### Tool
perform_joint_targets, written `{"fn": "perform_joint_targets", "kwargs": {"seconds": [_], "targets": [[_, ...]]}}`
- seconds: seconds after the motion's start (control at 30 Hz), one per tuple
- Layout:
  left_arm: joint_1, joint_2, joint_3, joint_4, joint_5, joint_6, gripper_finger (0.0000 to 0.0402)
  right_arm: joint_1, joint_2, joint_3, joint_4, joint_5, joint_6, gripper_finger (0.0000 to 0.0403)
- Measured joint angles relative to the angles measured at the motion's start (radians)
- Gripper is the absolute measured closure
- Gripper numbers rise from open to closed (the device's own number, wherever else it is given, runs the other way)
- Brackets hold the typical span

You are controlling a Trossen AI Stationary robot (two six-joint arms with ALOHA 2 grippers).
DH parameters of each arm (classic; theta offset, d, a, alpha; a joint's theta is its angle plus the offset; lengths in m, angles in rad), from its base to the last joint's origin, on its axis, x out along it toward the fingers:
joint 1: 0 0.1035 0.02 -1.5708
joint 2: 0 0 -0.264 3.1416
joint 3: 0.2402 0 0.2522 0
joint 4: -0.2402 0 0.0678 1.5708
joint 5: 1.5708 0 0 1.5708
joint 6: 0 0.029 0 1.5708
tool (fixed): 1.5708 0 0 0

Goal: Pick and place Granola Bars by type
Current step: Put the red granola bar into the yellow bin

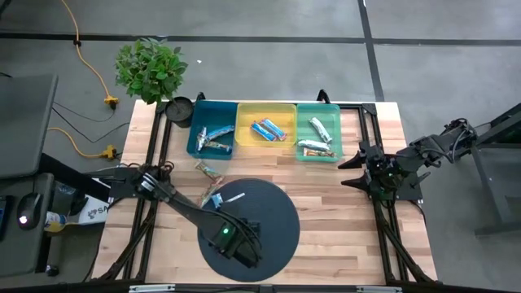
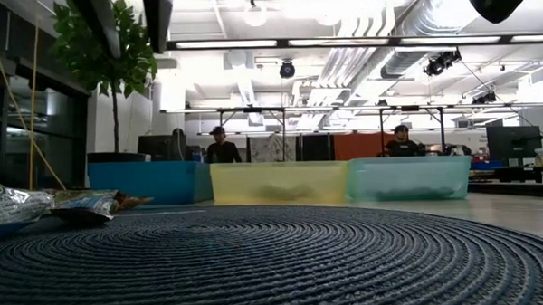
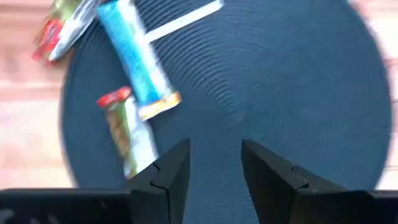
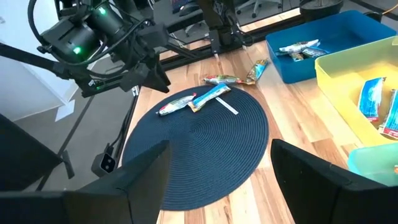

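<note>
Bars [image 4: 210,96] — slim, glossy: one blue, others red-green multicolour, lying left of centre in the high view at the mat's [image 1: 277,232] edge; more in three bins [image 1: 264,130] above. Left gripper [image 3: 214,165] over mat, fingers apart, empty. Right gripper [image 4: 217,163] wide open — frame right.

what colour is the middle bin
Yellow; the middle bin shows best in the high view.

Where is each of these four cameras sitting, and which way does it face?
High view: overhead, straight down; both arms, round mat, three bins.
Low view: table height, across the mat to the bins; no arm shows.
Left wrist: down onto mat, blue bar; own fingers.
Right wrist: across table; own fingers, left arm.
Shared: mat, blue bar.
</note>
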Motion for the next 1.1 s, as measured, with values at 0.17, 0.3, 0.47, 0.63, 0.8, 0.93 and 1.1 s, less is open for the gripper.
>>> {"fn": "perform_joint_targets", "kwargs": {"seconds": [0.17,0.3,0.47,0.63,0.8,0.93,1.1], "targets": [[-0.013,0.000,0.000,-0.046,0.074,-0.030,0.0279,0.000,0.000,0.000,0.000,-0.012,0.002,0.0142],[-0.016,0.000,-0.006,-0.050,0.078,-0.030,0.0318,0.000,0.000,0.000,0.000,-0.035,0.004,0.0142],[-0.037,-0.002,-0.041,-0.051,0.137,-0.037,0.0377,0.000,0.000,0.000,0.000,-0.055,0.015,0.0142],[-0.048,-0.004,-0.059,-0.036,0.176,-0.056,0.0396,0.000,0.000,0.000,-0.002,-0.075,0.030,0.0142],[-0.056,-0.004,-0.059,-0.002,0.189,-0.065,0.0365,0.000,0.000,0.000,-0.004,-0.076,0.030,0.0142],[-0.057,-0.004,-0.059,0.021,0.198,-0.075,0.0327,0.000,0.000,0.000,-0.005,-0.076,0.030,0.0142],[-0.056,-0.004,-0.059,0.028,0.202,-0.082,0.0267,0.000,0.000,0.000,-0.005,-0.076,0.030,0.0142]]}}
